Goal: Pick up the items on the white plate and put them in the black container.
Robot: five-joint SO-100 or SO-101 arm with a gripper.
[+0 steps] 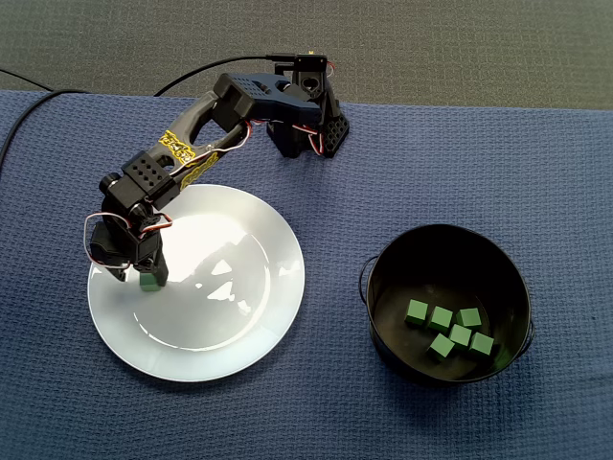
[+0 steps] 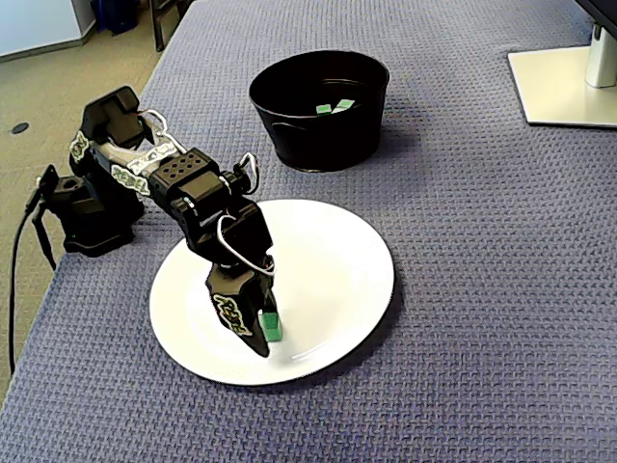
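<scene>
**Bracketing the only cube on the white plate**

Finding: the fingers [image 2: 234, 313] point steeply down onto the white plate [image 1: 239, 331], near its left edge in a fixed view, with one green cube [image 2: 274, 326] at their tips. The cube rests on the plate surface and is not raised. The fingers stand roughly a cube's width apart. Whether both press the cube cannot be told, since the arm hides the second contact in both fixed views. The steep approach suits the job: a small block on a flat, glossy plate is best taken from above, with the tips straddling it.

No other item shows on the plate. The black container [image 1: 383, 287] stands on the desk [image 1: 498, 163] well apart from the plate, off its right side in that view. It holds several matching cubes [image 1: 461, 335] on its floor.

Assessment: the final pick appears to be in hand, with the lift not yet made. Risk: the cube may skid on the slick plate if gripped off-centre.
</scene>
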